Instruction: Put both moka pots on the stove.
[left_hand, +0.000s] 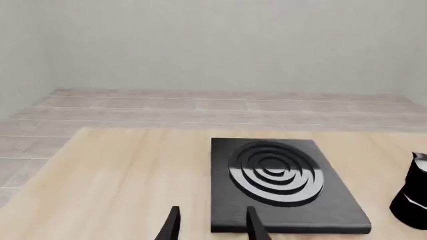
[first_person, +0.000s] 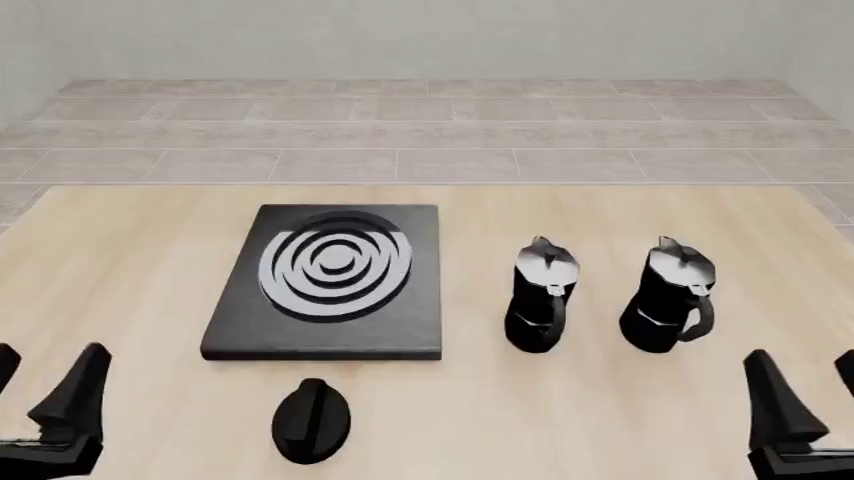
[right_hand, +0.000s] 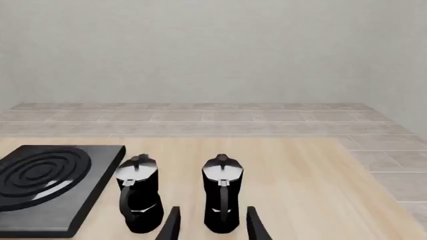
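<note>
Pots (first_person: 539, 298) (first_person: 667, 296) stand right of the stove (first_person: 328, 283); left gripper (first_person: 40, 385) and right gripper (first_person: 807, 390) gape wide, empty.

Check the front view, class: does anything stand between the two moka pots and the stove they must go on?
Nothing visible does. Bare table separates the stove from the nearer moka pot. For the farther moka pot, that nearer pot stands directly in the line to the stove. The black knob lies nearer the arms, off both paths.

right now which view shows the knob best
The front view: the knob lies whole and unblocked on the table just in front of the stove. Neither wrist view shows it; the left one sees the stove, the right one its edge and both pots.
</note>
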